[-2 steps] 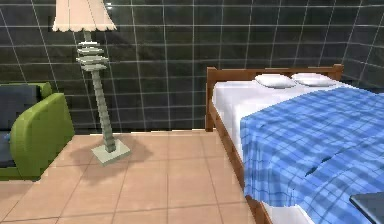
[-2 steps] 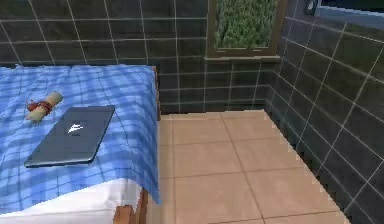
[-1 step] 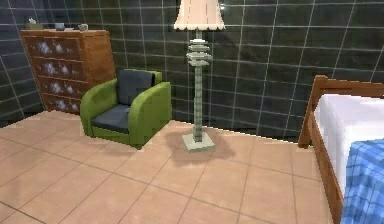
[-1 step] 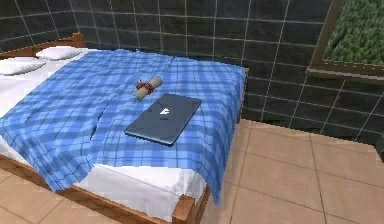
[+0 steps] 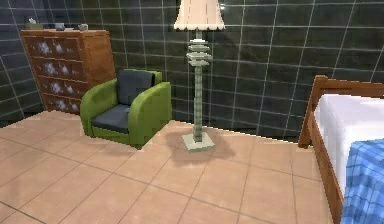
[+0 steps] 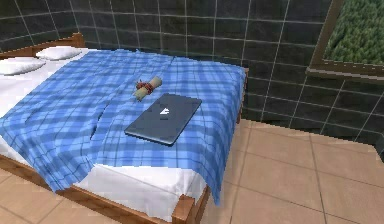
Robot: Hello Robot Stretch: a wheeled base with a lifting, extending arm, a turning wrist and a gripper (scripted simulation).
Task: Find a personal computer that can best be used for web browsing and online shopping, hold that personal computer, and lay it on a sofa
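Laptop [image 6: 163,118], dark and closed, lies flat on the bed's [image 6: 140,184] blue plaid blanket [image 6: 70,120], near its right edge. Just beyond it lies a tan roll [image 6: 148,88] with red bands. Pillows [image 6: 58,52] sit at the bed's far left corner. I cannot tell the gripper's jaw state.

Fwd view: dark tiled wall [image 5: 280,60], tan tile floor [image 5: 150,180]. Wood dresser [image 5: 65,65] at 10 o'clock, green armchair [image 5: 125,105] w/ dark cushions at 9, floor lamp [image 5: 199,70] at 12. Arm side view: bed [image 6: 60,125] w/ blue plaid cover at 9, window [image 6: 360,35] at 2, greenery outside.
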